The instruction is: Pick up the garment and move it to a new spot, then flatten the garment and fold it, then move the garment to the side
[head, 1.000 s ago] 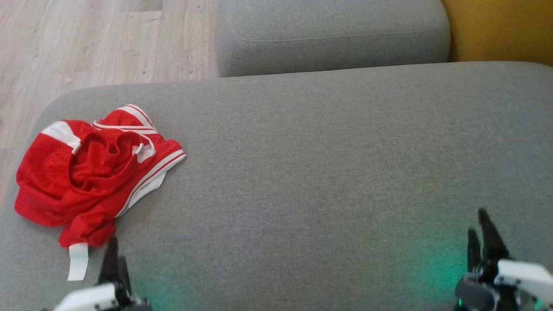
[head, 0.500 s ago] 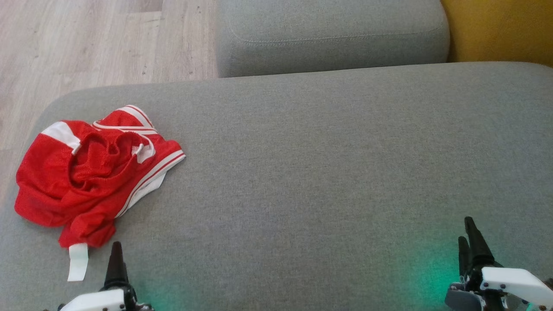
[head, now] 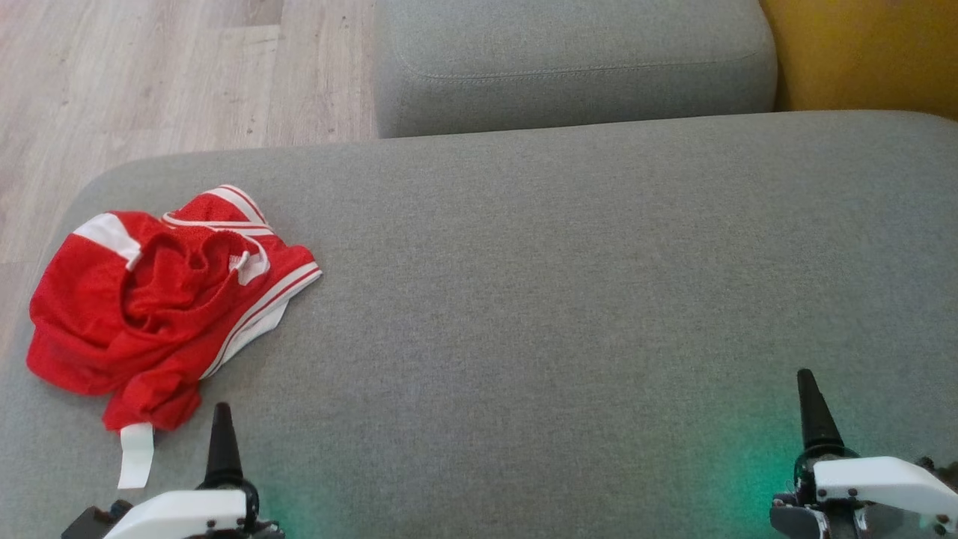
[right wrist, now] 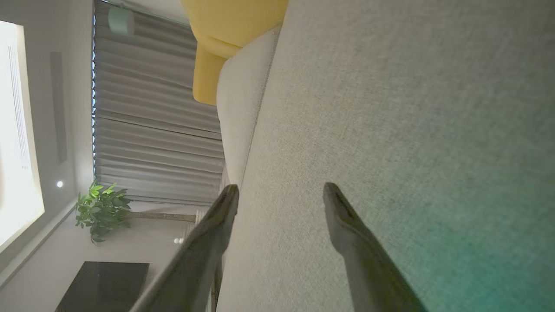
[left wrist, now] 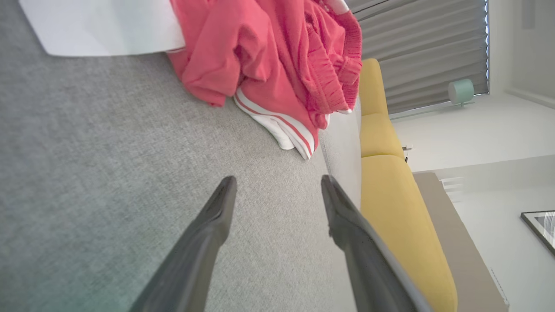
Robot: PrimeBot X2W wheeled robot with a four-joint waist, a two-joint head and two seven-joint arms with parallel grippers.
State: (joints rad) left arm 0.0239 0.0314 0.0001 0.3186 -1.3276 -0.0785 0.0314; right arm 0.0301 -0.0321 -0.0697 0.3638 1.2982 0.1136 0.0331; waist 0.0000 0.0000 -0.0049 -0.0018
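A crumpled red garment (head: 150, 299) with white stripes lies bunched at the left end of the grey sofa seat (head: 561, 284); a white tag (head: 135, 455) hangs from its near edge. In the left wrist view the garment (left wrist: 277, 56) sits just beyond my fingers. My left gripper (head: 221, 442) is open low over the seat, just near and right of the garment, touching nothing. Far off at the lower right, my right gripper (head: 812, 412) is open over bare cushion, its fingers (right wrist: 347, 216) apart and empty.
A second grey cushion (head: 569, 60) stands behind the seat. Yellow upholstery (head: 861, 52) is at the back right. Wooden floor (head: 150, 75) lies beyond the seat's left and far edge. A green glow tints the fabric by each gripper.
Both grippers turned at the wrist so that each now shows one finger edge-on in the head view. The left gripper shifted slightly right; the right shifted slightly left. The garment stayed put.
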